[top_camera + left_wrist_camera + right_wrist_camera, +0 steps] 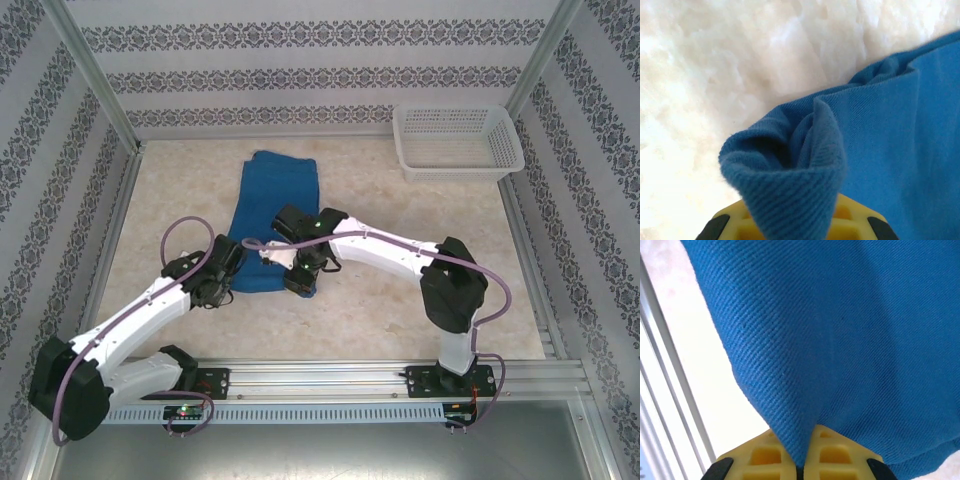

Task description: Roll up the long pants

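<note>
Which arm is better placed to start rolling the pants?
Left, probably: the left gripper pinches a corner of the long pants that already curls over; the right gripper pinches smooth cloth.

The long pants (840, 340) are matt, finely ribbed woven cloth

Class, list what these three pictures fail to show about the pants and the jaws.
Top view: pants near hem, hidden under left arm and right arm.
Left wrist view: left jaws, mostly covered by a cloth fold.
Right wrist view: right jaws' bases cut by the bottom edge; pants run past top and right edges.
</note>
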Motion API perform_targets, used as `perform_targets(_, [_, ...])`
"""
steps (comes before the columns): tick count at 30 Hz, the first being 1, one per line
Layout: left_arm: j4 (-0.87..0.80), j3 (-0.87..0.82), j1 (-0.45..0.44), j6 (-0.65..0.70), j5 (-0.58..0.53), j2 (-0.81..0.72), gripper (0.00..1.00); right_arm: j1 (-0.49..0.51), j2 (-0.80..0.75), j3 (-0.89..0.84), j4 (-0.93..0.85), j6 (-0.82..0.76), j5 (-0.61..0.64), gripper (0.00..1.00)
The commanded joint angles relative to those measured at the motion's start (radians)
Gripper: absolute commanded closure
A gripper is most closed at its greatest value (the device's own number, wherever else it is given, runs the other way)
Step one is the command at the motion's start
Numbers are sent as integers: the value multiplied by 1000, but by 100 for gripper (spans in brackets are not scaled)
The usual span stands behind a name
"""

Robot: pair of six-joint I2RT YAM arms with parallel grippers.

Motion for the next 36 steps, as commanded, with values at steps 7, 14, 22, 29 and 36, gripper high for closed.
perform_targets(7, [-45, 214, 52, 74, -36, 316, 100, -145, 204, 200, -191, -24, -254, 100])
perform_targets(14, [-54, 289, 114, 128, -43, 416, 100, -222, 271, 227, -218, -51, -276, 100])
perform_targets(22, [-42, 360, 215, 236, -50, 532, 100, -276, 263, 271, -191, -27, -217, 78])
perform_targets(29, [-19, 455, 231, 267, 7, 679, 100, -155, 24, 122, 10, 41, 142, 23])
perform_targets(36, [17, 516, 233, 278, 58, 757, 100, 126, -107, -87, 190, 71, 495, 22])
